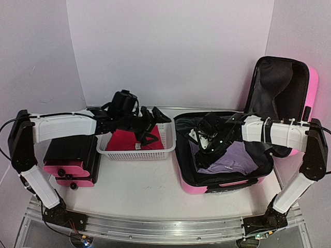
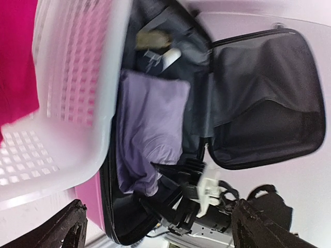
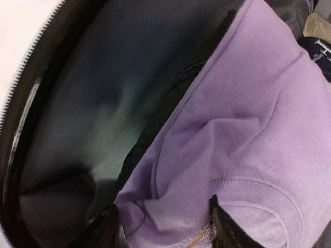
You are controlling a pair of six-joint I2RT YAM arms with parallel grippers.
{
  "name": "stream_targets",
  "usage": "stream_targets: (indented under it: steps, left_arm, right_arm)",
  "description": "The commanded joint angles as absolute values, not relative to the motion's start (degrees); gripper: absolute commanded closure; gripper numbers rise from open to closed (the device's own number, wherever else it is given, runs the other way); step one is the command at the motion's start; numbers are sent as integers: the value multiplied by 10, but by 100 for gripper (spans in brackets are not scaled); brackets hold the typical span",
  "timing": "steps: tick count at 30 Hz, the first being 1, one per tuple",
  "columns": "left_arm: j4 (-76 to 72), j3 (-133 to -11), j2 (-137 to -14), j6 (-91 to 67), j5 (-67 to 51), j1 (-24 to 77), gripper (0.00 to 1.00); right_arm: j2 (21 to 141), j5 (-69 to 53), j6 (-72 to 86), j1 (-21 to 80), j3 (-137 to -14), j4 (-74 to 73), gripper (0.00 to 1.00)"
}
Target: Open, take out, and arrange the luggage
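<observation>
At the near side of the pale worktop point(image 1: 139, 191), the large glossy pink hard-shell suitcase point(image 1: 191, 184) lies open to the right of centre, with its black-lined base flat. A folded lilac knit garment point(image 1: 230, 157) lies inside the base. The right fingers point(image 3: 222, 230) hang low inside that base, parted, with the hem of the lilac garment between their tips. Whether they touch the cloth cannot be told. Bare black lining shows beside the garment. At the left edge sits a smaller black and pink hard-shell case point(image 1: 70, 155).

Further back, between the two cases, stands a white mesh plastic basket point(image 1: 139, 153) holding a magenta cloth point(image 1: 124, 138). The left fingers point(image 2: 67, 227) are spread wide above the basket and grip nothing.

At the far end of the suitcase base, a tan item point(image 3: 316, 26) and a dark navy one point(image 3: 321, 54) lie past the garment. Behind them the black-lined lid point(image 1: 282, 82) stands upright against the right wall.
</observation>
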State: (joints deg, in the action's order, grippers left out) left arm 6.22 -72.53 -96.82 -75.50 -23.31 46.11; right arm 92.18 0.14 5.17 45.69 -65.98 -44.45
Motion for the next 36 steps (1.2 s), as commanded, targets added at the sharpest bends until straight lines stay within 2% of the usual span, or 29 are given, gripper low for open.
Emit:
stream_targets:
  steps: [1, 3, 9, 10, 13, 14, 27, 33, 36]
  left_arm:
    - [48, -712, -879, -618, -193, 448, 2]
    - [54, -711, -868, -589, -192, 446, 2]
    - [63, -719, -868, -544, -220, 431, 2]
    - [64, -720, -869, -542, -225, 427, 2]
    - [65, -721, -870, -534, -239, 420, 2]
    - [65, -720, -870, -532, -242, 418, 2]
    - [69, -713, -863, -528, -259, 401, 1]
    - [69, -709, -858, -529, -258, 400, 2]
    - [69, -707, -855, -529, -257, 400, 1]
  right_arm:
    - [896, 0, 13, 470, -723, -529, 35]
    - [895, 0, -13, 479, -731, -563, 31]
    - [915, 36, -85, 504, -737, -593, 31]
    - [920, 39, -96, 504, -741, -595, 33]
    - [937, 45, -133, 511, -746, -596, 48]
    - [943, 58, -139, 514, -748, -596, 49]
    - [989, 99, -177, 516, -750, -563, 46]
    - [1002, 106, -187, 515, -754, -554, 50]
    - [1007, 106, -191, 516, -753, -546, 44]
